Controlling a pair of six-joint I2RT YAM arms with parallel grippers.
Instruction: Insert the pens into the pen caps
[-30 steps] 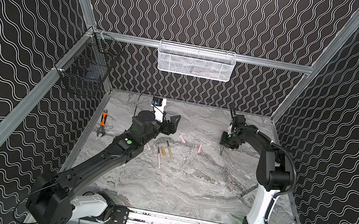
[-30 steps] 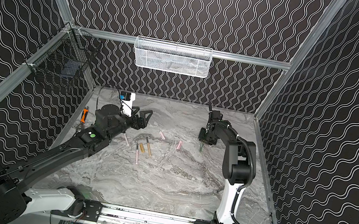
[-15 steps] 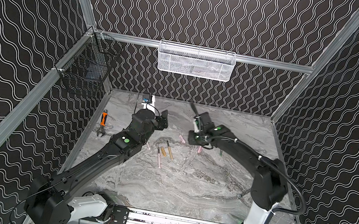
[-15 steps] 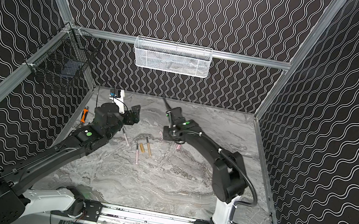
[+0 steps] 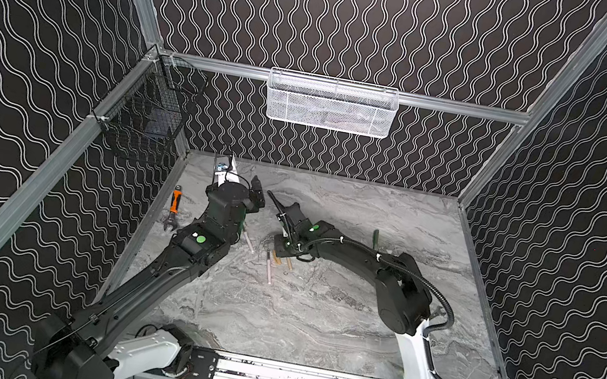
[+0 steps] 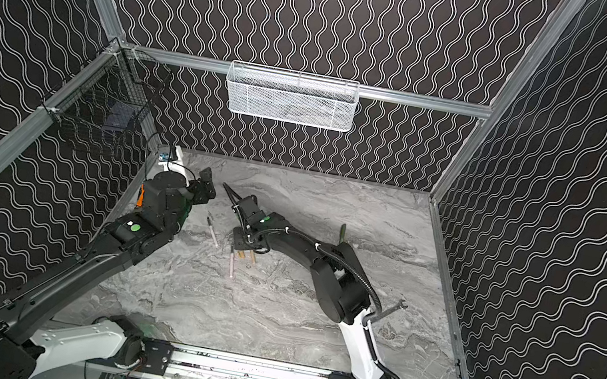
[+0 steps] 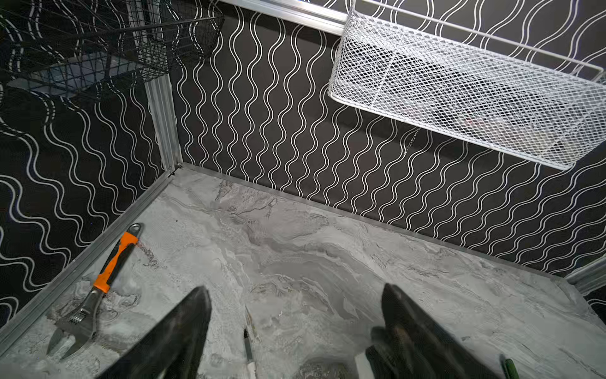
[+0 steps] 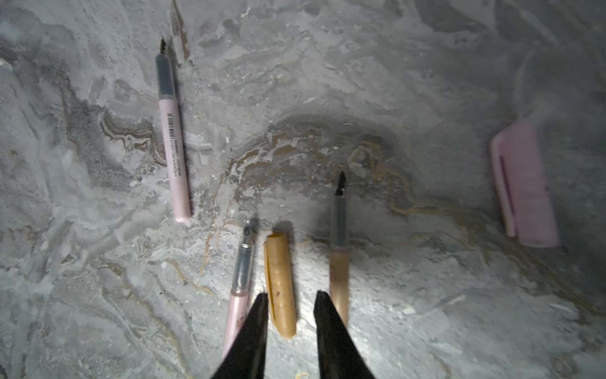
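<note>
- While hanging low over the marble table (image 5: 312, 318), brackets the gold-tan cap (image 8: 279, 282) with the right gripper (image 8: 290, 295); shows a narrow gap between the black fingertips (image 8: 255, 321), one tip at the cap's edge, the other clear of it; clamps nothing.
- Finds that cap flat on the table, left of centre in both top views, between a pale pink pen (image 8: 236, 308) and the gold-tan pen (image 8: 338, 262); lines all three up roughly parallel, both dark nibs pointing away from the gripper.
- Shows a second pale pink pen (image 8: 175, 157) farther off, beyond the first; shows a pale pink cap (image 8: 524, 187), blurred, well apart on the opposite side.
- Holds the left gripper (image 7: 295, 288) spread wide and empty toward the back of the table; catches that second pen's dark tip on the table below the gap, touching neither finger.
- Places the orange-handled wrench (image 7: 108, 272) beside the left wall rail.
- Sets a dark green pen (image 5: 375, 238) alone beyond the right forearm, well apart from the cluster; cannot tell whether capped.
</note>
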